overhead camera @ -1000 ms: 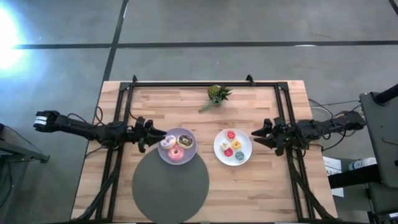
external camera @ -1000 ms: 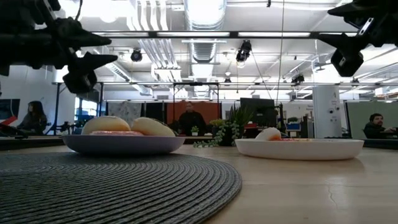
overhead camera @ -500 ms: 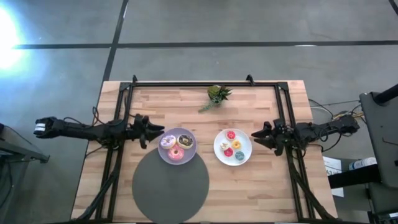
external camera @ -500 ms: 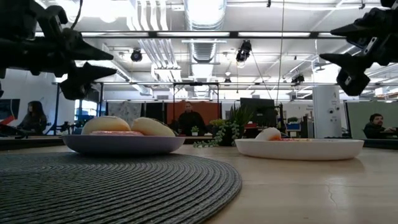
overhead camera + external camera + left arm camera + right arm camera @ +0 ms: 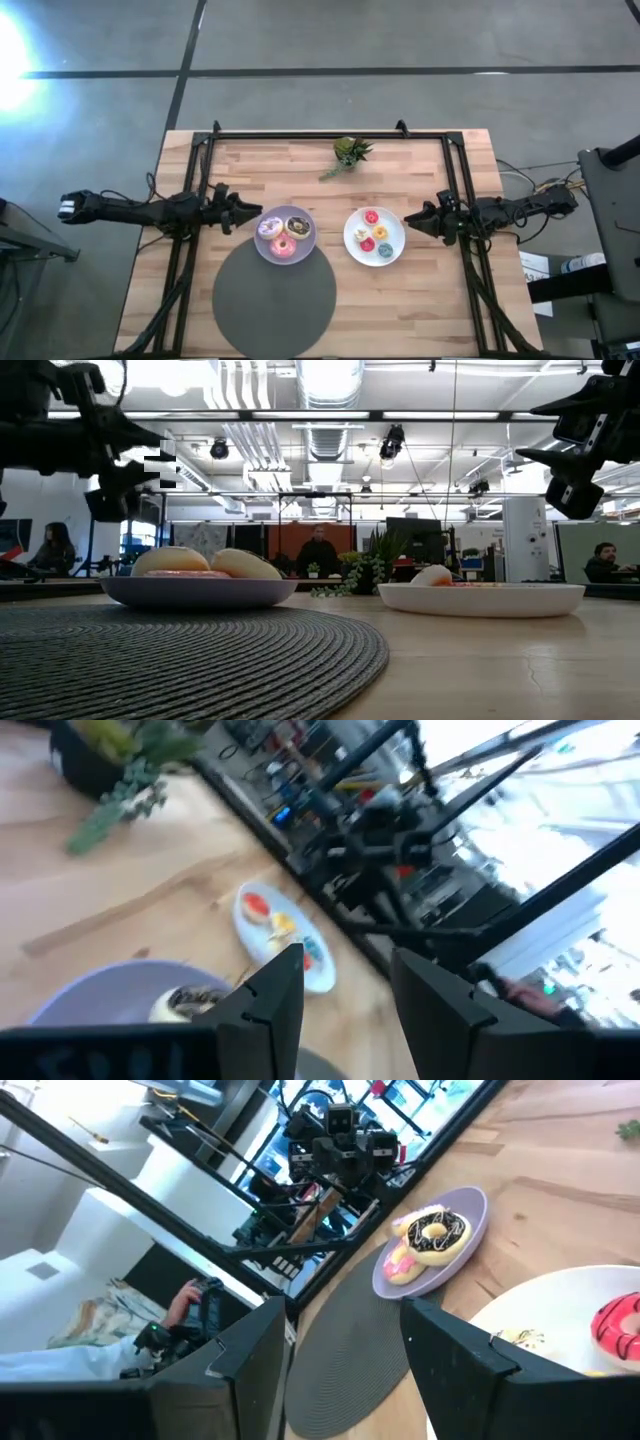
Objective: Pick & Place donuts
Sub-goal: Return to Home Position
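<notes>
On the lilac plate (image 5: pixel 309 246), three large donuts were laid flat, iced tops up, holes vertical, no long axis: purple-white donut (image 5: pixel 269 227), chocolate donut (image 5: pixel 298 226), pink donut (image 5: pixel 283 246), packed close. On the white plate (image 5: pixel 349 240), five small rings were counted, also flat: red donut (image 5: pixel 371 216), yellow donut (image 5: pixel 362 233), white donut (image 5: pixel 380 232), small pink donut (image 5: pixel 367 245), teal donut (image 5: pixel 385 250). One grey mat (image 5: pixel 274 300) was overlapped by the lilac plate. One plant (image 5: pixel 350 152) was set at the far edge of the surface (image 5: pixel 420 300). The left gripper (image 5: pixel 250 214) was held beside the lilac plate, fingers spread, empty. The right gripper (image 5: pixel 410 220) was held beside the white plate, fingers spread, empty.
</notes>
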You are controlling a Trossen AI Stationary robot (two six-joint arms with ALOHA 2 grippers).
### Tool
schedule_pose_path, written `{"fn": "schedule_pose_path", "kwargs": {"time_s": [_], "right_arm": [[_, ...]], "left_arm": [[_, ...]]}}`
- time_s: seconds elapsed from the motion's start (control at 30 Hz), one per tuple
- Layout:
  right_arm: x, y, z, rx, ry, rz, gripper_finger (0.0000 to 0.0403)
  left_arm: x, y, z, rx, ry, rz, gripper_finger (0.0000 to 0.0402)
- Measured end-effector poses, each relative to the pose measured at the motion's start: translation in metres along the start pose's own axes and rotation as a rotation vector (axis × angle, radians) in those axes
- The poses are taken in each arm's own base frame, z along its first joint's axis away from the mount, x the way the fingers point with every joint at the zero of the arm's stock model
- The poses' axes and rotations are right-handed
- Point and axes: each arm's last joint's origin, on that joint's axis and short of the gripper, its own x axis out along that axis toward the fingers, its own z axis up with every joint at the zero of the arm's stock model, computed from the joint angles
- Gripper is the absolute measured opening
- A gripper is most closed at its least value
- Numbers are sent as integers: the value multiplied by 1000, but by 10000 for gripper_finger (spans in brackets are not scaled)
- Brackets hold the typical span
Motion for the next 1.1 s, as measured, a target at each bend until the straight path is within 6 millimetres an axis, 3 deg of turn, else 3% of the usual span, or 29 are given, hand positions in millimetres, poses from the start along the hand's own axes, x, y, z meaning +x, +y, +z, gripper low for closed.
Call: {"fn": "schedule_pose_path", "kwargs": {"time_s": [0.43,0.8,1.1], "right_arm": [[-2,1,2,6,-22,19,192],[0,-6,12,1,-127,-56,192],[1,-8,11,-4,-116,-82,192]], "left_arm": [[-21,-13,17,-34,-169,-182,126],[-22,-12,16,-34,-168,-178,126],[-21,-11,15,-31,-154,-161,126]]}}
